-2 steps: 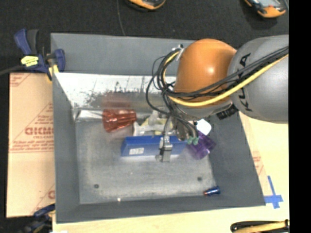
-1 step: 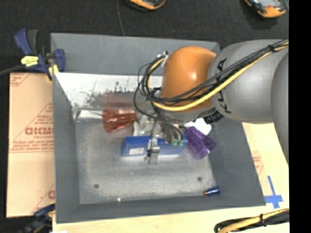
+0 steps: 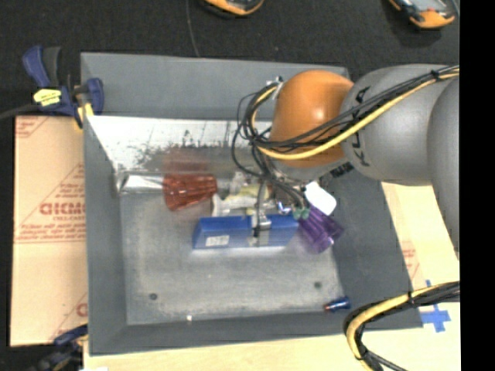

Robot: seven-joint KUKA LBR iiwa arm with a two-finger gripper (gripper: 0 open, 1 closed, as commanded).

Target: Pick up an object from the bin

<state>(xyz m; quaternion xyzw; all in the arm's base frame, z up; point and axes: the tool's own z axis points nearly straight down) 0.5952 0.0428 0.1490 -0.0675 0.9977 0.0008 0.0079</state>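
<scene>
Grey bin, blue box directly beneath end effector, grip state unclear

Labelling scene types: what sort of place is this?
Probably a robotics lab's bin-picking cell: a cabled robot arm reaches into a grey metal bin of loose items such as a blue box and red cup.

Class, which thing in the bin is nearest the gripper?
The flat blue box mid-bin: the gripper sits over it; the red cup and purple cup lie to its sides.
</scene>
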